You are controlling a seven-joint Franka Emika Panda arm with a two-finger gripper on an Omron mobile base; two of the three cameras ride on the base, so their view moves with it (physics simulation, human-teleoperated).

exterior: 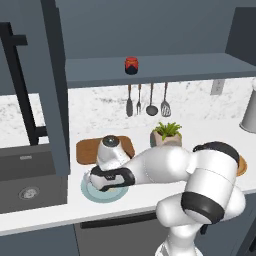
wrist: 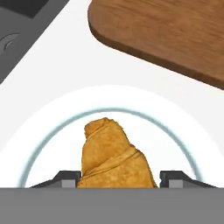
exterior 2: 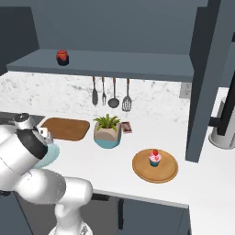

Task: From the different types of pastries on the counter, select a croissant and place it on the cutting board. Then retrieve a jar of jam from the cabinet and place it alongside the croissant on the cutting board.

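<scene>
Croissant gripped on the plate

The croissant (wrist: 114, 156) is clamped across its middle by the hand (wrist: 117, 179), on the light blue plate (wrist: 52, 131) beside the cutting board (wrist: 166, 35). It is judged light, soft and flaky, so a gentle mid-body hold is advised.

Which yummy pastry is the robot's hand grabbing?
The golden-brown croissant on the light blue plate. The gripper is shut on it. The pink-frosted cupcake sits far off on the round wooden tray, untouched.
</scene>
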